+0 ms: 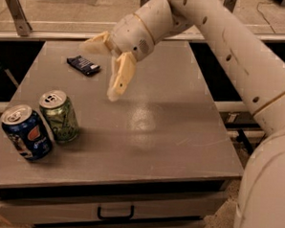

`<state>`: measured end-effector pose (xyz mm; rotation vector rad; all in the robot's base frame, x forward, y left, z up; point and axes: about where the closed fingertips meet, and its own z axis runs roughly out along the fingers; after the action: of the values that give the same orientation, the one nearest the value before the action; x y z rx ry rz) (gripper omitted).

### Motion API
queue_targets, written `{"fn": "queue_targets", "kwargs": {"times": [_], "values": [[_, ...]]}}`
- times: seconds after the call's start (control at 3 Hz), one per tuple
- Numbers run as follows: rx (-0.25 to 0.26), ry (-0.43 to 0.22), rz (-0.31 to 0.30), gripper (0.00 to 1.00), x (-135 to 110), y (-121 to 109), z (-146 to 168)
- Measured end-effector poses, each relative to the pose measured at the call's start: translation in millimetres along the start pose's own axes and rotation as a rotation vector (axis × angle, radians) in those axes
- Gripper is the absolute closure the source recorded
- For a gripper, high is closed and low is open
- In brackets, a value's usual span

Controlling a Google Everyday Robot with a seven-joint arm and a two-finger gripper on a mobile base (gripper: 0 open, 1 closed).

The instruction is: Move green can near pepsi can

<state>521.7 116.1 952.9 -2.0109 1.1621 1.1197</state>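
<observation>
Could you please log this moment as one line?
pincer open, empty, above table | green can upright beside pepsi can | task looks done

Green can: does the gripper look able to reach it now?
Probably yes. The gripper hangs open above the table, right of the green can, with nothing between them; the pepsi can stands on its far side.

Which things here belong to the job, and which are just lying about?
Job: green can; pepsi can beside it; tool, open, hovering above the table.
Lying about: dark blue packet, farther back on the table.
</observation>
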Motion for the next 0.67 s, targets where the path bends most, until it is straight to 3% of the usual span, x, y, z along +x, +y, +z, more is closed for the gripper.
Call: {"fn": "queue_targets", "kwargs": {"times": [0.33,0.67], "values": [[0.29,0.228,-0.023,0.0,-39.6,1.2,-105.1],[0.584,0.455,-0.053,0.0,-96.5,26.3,-206.1]]}}
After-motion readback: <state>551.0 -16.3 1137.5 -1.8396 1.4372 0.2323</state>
